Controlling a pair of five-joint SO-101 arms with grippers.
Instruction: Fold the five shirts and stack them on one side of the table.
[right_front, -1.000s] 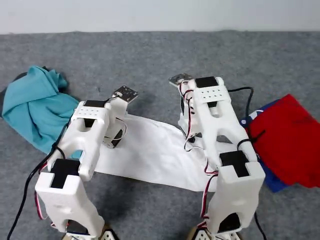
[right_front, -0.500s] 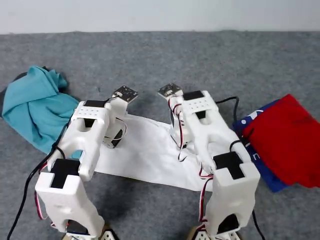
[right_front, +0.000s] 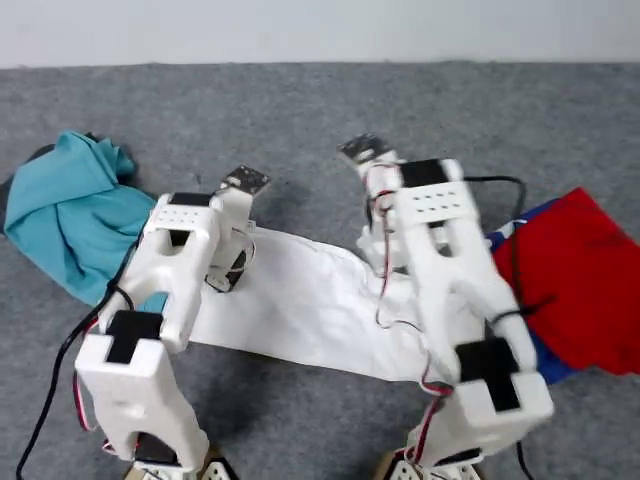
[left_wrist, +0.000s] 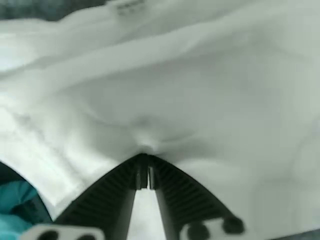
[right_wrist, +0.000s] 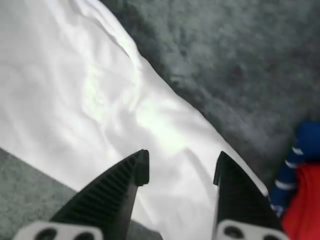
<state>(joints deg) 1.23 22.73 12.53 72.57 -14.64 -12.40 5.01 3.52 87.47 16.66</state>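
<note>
A white shirt (right_front: 300, 305) lies spread on the grey carpet between the two arms. My left gripper (left_wrist: 143, 172) is shut on a pinch of the white shirt (left_wrist: 200, 100) near its far left edge, below the left arm (right_front: 180, 260). My right gripper (right_wrist: 182, 175) is open just above the white shirt (right_wrist: 100, 100), close to its far right edge where the grey carpet (right_wrist: 240, 65) begins. A teal shirt (right_front: 70, 215) is bunched at the left. A red shirt (right_front: 575, 275) lies over a blue one (right_front: 545, 360) at the right.
Grey carpet (right_front: 300, 120) covers the table, bare along the far side up to a white wall (right_front: 320, 30). A corner of the teal shirt (left_wrist: 15, 205) lies beside my left gripper. The blue shirt (right_wrist: 300, 155) and the red shirt (right_wrist: 300, 210) lie just beyond my right gripper.
The right arm swung left toward the shirt's middle, then back right and slightly higher. The left arm has barely shifted and keeps its hold on the white shirt.
</note>
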